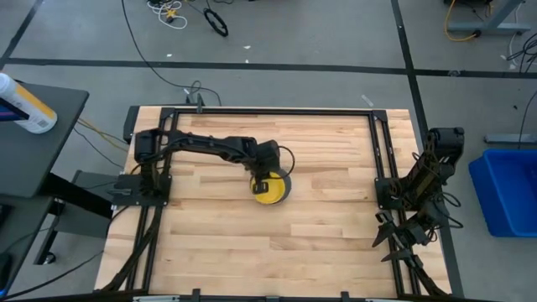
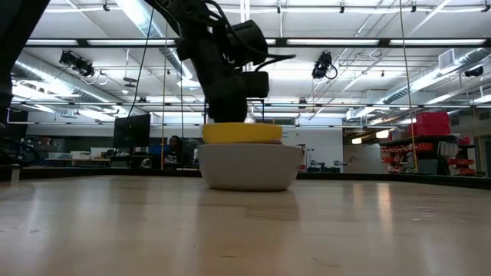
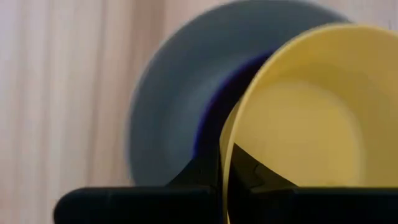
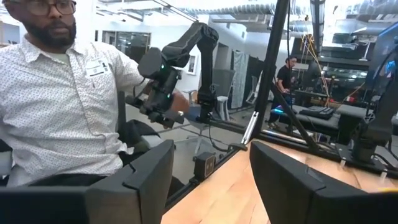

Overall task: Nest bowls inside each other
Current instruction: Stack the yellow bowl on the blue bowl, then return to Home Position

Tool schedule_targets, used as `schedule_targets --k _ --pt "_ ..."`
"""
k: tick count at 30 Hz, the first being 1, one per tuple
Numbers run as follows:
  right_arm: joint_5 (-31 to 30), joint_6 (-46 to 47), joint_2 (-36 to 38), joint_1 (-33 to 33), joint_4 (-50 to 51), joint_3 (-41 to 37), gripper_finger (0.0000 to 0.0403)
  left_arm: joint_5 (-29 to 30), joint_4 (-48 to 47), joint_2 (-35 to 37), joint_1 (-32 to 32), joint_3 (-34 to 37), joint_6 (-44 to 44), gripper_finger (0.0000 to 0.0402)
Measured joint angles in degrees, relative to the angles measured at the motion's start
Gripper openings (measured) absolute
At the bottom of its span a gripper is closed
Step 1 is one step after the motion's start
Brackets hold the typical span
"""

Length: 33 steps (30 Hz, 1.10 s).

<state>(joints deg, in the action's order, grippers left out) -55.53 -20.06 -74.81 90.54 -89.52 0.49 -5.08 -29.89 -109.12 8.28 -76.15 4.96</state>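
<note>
I have the left gripper [image 1: 267,185] out over the middle of the table [image 1: 336,243], a little toward the far edge, and its jaws are pinched tight on the rim of the yellow bowl [image 1: 272,191]. The left wrist view shows one finger [image 3: 249,168] inside the yellow wall and the other outside it, with the rim running between them.

The yellow bowl [image 2: 242,133] sits in the top of the stack, its rim standing proud above the grey bowl [image 2: 249,166] that forms the outside of the stack and rests on the wood. From the wrist I also see a sliver of dark blue bowl [image 3: 219,102] between the yellow bowl [image 3: 311,118] and the grey one [image 3: 168,106]; the yellow one lies off-centre, crowded toward one side of the grey rim. Whether other bowls are nested lower down I cannot tell.

The left arm's wrist hangs directly over the stack and hides part of it from above; most of the yellow bowl and a thin grey edge show past it.

The right gripper [image 4: 211,180] is parked just inside the right edge of the table, near the front corner, with its jaws apart and nothing between them. Past its fingers [image 4: 146,180] I see a seated person [image 4: 59,106] in a patterned white shirt just beyond the table edge, another robot arm [image 4: 177,62] beside them, and a second person [image 4: 288,74] standing farther back.

A blue bin [image 1: 508,191] stands on the floor beyond the right edge, and a side table with a bottle [image 1: 25,105] is off the far left corner.
</note>
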Motion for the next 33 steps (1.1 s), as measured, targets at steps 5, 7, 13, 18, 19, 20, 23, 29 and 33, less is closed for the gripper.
schedule_targets --k 5,7,13,18,19,20,23,29,33 --pt "0.2 0.7 0.0 -0.1 -0.5 0.0 0.0229 -2.7 1.9 -2.1 -0.1 -0.3 -0.5 0.0011" --pt "0.3 0.7 0.0 -0.1 -0.5 0.0 0.0232 -2.8 1.8 -2.2 -0.5 -0.3 -0.4 0.0033" --pt "0.3 1.5 0.0 -0.1 -0.5 0.0 0.0242 0.2 2.0 -0.8 -1.9 -0.5 1.3 0.0135" --pt "0.3 1.6 0.0 -0.1 -0.4 0.0 0.0252 1.4 1.7 0.0 -2.4 -2.1 2.8 0.0213" --pt "0.3 1.6 0.0 -0.1 -0.4 0.0 0.0254 1.4 1.7 0.0 -2.4 -2.4 2.9 0.0225" --pt "0.3 1.7 0.0 -0.1 -0.4 0.0 0.0256 1.2 1.8 0.0 -2.3 -2.6 3.0 0.0234" --pt "0.2 1.7 0.0 -0.1 -0.4 0.0 0.0261 1.0 2.0 0.0 -2.3 -2.7 3.2 0.0252" --pt "0.2 1.8 0.0 -0.1 -0.4 0.0 0.0269 -3.3 2.0 0.0 -2.3 -2.7 4.3 0.0256" --pt "0.2 1.8 0.0 -0.1 -0.4 0.0 0.0273 -1.1 2.4 1.2 -2.4 -2.8 2.6 0.0254"
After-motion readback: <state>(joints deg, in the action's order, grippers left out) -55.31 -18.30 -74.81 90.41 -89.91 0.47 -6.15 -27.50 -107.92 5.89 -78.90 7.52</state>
